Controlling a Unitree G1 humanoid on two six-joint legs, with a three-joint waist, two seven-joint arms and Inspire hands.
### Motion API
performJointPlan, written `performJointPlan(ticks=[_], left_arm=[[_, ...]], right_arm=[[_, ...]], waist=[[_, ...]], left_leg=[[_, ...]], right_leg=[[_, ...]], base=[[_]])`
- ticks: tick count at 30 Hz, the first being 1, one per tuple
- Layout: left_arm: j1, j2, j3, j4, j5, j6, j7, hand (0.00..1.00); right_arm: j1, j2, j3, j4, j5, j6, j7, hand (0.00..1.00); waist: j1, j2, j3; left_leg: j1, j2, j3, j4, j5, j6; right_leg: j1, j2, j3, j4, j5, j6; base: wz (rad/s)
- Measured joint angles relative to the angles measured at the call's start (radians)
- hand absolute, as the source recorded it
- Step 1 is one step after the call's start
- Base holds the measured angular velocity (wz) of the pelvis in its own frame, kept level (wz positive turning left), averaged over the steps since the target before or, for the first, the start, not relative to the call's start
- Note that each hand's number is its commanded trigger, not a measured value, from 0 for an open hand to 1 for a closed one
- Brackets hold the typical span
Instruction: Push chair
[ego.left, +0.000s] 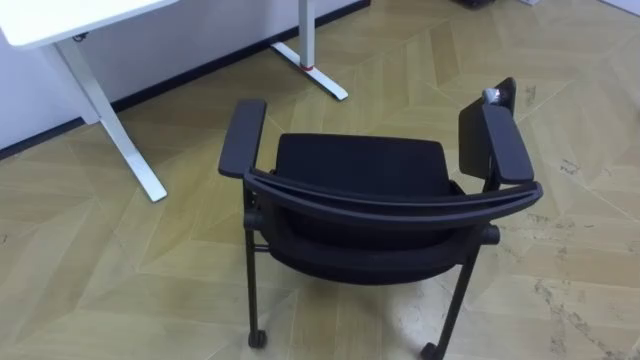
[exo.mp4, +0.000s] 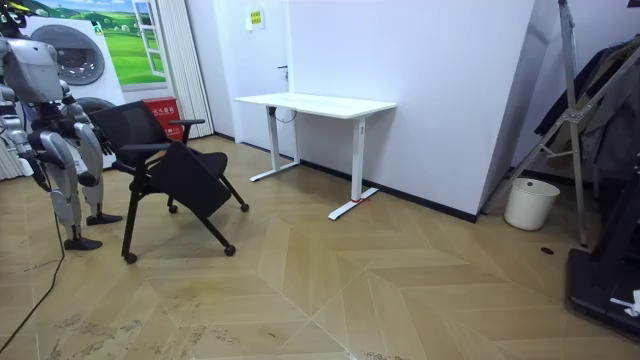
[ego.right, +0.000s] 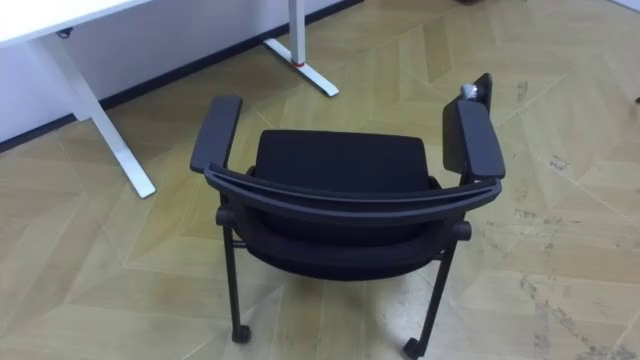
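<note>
ROBOT BEHIND CHAIR: The humanoid robot stood upright just behind a black office chair (ego.left: 370, 235) on a pale wooden parquet floor (ego.left: 570, 300), with both arms hanging low beside its body, short of the curved mesh backrest (ego.left: 400, 205). In the room view its right hand (exo.mp4: 44, 170) and left hand (exo.mp4: 92, 172) looked too small to tell whether the fingers were straight or curled, and both appeared apart from the chair.

Beyond the robot, at the room view's upper left, stood a white washing machine with a round door (exo.mp4: 72, 55), its drum hidden. Across the room, near the white wall, sat a white round bucket (exo.mp4: 530, 203) whose contents could not be made out.

The chair stood between the robot and a white desk on T-shaped metal legs (exo.mp4: 315, 103), facing the desk and well apart from it. From above, the backrest arched across a flat padded seat (ego.left: 360, 160) flanked by two padded armrests (ego.left: 243, 138). On the robot's right, a folded black tablet panel (ego.left: 474, 135) stood upright against the armrest, with a small silver knob (ego.left: 490, 95) at its top. The chair's thin black legs ended in small castors (ego.left: 258, 339) on the floor.
</note>
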Motion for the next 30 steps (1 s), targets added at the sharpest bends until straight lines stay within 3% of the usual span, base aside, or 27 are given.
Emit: performJointPlan(ticks=[4, 9, 23, 30], left_arm=[[0.0, 0.0, 0.001, -0.002, -0.002, 0.0, 0.004, 0.0], [0.002, 0.0, 0.001, -0.001, -0.004, 0.0, 0.005, 0.0], [0.006, -0.002, 0.001, 0.0, -0.006, -0.001, 0.008, 0.0], [0.01, -0.015, 0.044, 0.002, -0.05, -0.004, 0.025, 0.0]], right_arm=[[0.0, 0.0, -0.003, -0.008, 0.001, 0.0, 0.003, 0.0], [-0.008, 0.005, -0.047, -0.009, 0.012, 0.005, -0.016, 0.0], [-0.012, 0.009, -0.058, -0.009, 0.041, 0.009, -0.051, 0.0], [-0.015, 0.009, -0.07, -0.005, 0.013, 0.01, -0.053, 0.0]], waist=[[0.0, 0.004, -0.0032], [-0.008, 0.003, -0.0018], [-0.004, 0.0, -0.0003], [0.0, -0.005, -0.0018]], left_leg=[[0.001, 0.0, 0.001, 0.0, 0.0, 0.0], [0.002, 0.0, 0.0, 0.0, 0.0, 0.0], [0.002, 0.0, 0.0, 0.0, 0.0, 0.0], [0.023, 0.0, 0.001, -0.002, 0.0, 0.0]], right_leg=[[0.0, 0.0, 0.004, 0.0, 0.0, 0.0], [0.003, 0.0, 0.001, 0.0, 0.0, 0.0], [0.004, 0.0, 0.001, 0.0, 0.0, 0.0], [0.021, 0.0, 0.002, 0.001, -0.001, 0.0]], base=[[0.0], [0.0], [0.0], [0.0]])
